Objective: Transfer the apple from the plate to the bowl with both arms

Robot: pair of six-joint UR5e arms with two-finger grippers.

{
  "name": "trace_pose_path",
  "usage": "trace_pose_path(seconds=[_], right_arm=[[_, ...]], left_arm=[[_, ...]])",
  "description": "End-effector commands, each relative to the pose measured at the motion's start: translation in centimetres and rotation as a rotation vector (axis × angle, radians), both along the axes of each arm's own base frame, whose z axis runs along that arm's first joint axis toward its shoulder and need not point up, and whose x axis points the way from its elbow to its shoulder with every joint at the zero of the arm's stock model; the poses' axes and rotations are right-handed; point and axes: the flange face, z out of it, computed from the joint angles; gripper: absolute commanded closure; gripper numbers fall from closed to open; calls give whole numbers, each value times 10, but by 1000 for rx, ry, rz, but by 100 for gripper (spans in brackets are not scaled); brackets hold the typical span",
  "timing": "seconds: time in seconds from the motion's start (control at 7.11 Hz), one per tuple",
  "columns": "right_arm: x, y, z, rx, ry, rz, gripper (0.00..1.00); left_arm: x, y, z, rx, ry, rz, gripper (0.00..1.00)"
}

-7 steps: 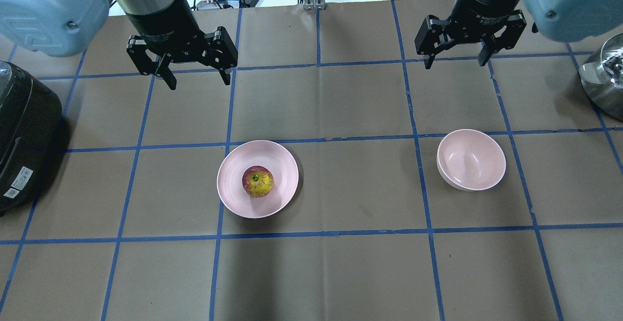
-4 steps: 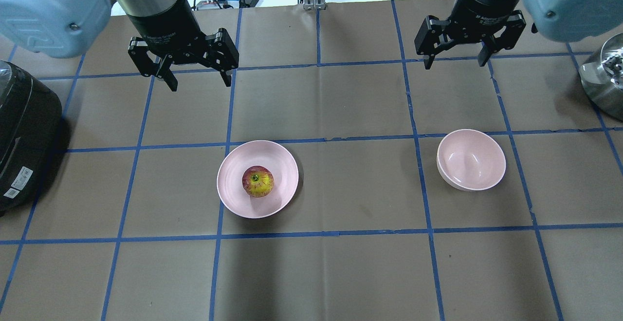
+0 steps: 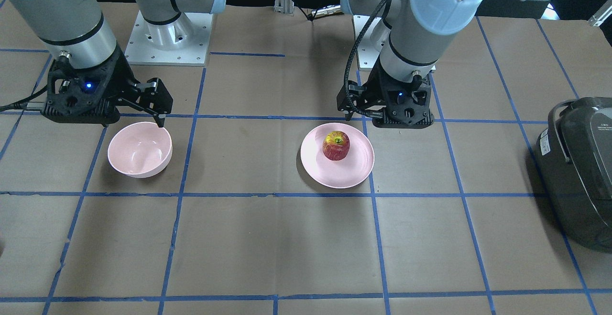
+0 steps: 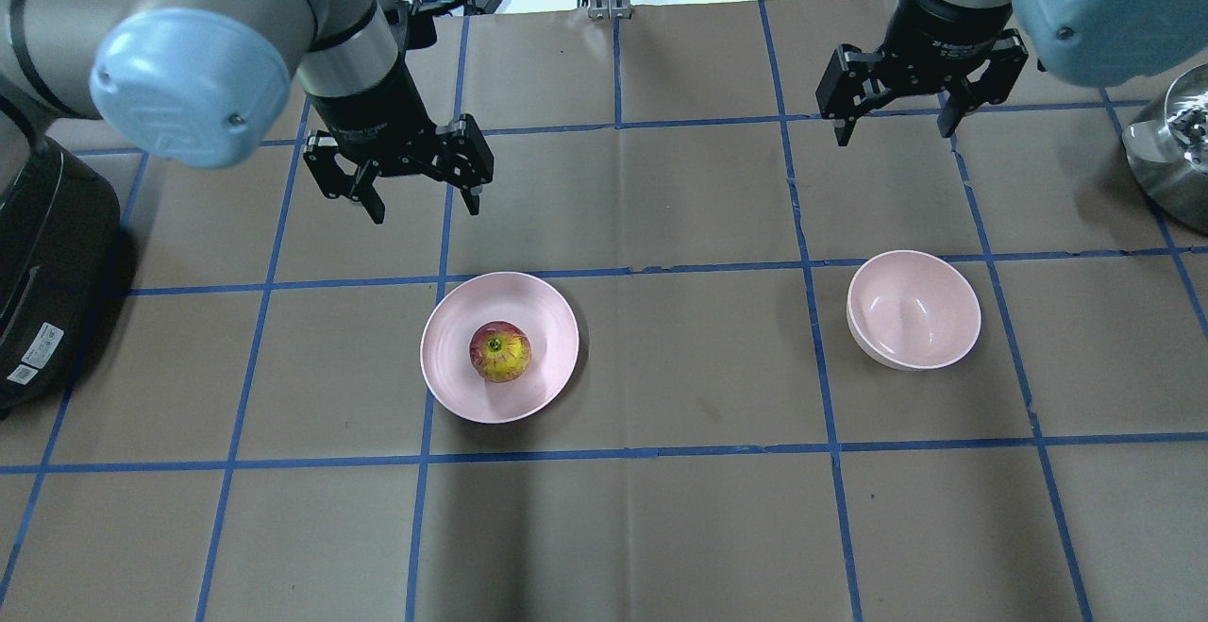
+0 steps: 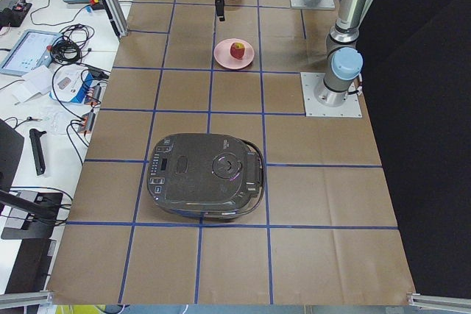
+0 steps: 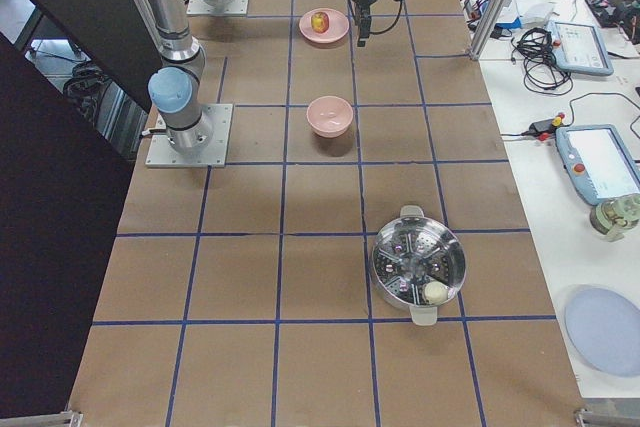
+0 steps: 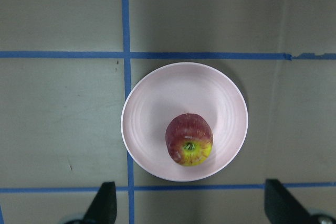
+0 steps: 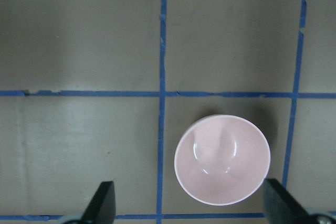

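Note:
The small red apple (image 4: 500, 351) with a yellow-green top sits on the flat pink plate (image 4: 545, 318), left of the table's middle. It also shows in the left wrist view (image 7: 189, 139) and the front view (image 3: 336, 145). The deep pink bowl (image 4: 914, 309) stands empty to the right and shows in the right wrist view (image 8: 222, 159). My left gripper (image 4: 427, 213) is open and empty, hanging above the table just behind the plate. My right gripper (image 4: 892, 135) is open and empty, behind the bowl.
A black rice cooker (image 4: 47, 254) stands at the table's left edge. A steel steamer pot (image 4: 1170, 150) stands at the right edge. Cables and devices lie past the far edge. Blue tape lines grid the brown table cover.
My left arm has moved down a little, closer to the plate, with its gripper still open. My right gripper has shifted only slightly. Apple, plate and bowl have not moved.

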Motion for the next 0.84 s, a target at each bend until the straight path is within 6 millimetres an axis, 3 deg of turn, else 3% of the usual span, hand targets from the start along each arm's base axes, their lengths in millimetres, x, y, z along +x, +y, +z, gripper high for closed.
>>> trace_pose_path(seconds=[0.0, 0.14, 0.28, 0.42, 0.7], right_arm=[[-79, 5, -58, 82, 45, -69, 0], [-101, 7, -90, 66, 36, -30, 0], [-116, 12, -129, 80, 42, -32, 0], [-131, 27, -157, 130, 12, -71, 0], [-135, 34, -201, 103, 15, -33, 0]], left_arm=[[0, 38, -92, -22, 3, -5, 0], [1, 47, -132, -54, 8, -5, 0], [2, 58, -152, -51, 11, -6, 0], [3, 69, -167, -24, 12, -13, 0], [-11, 68, -184, -1, 65, -25, 0]])
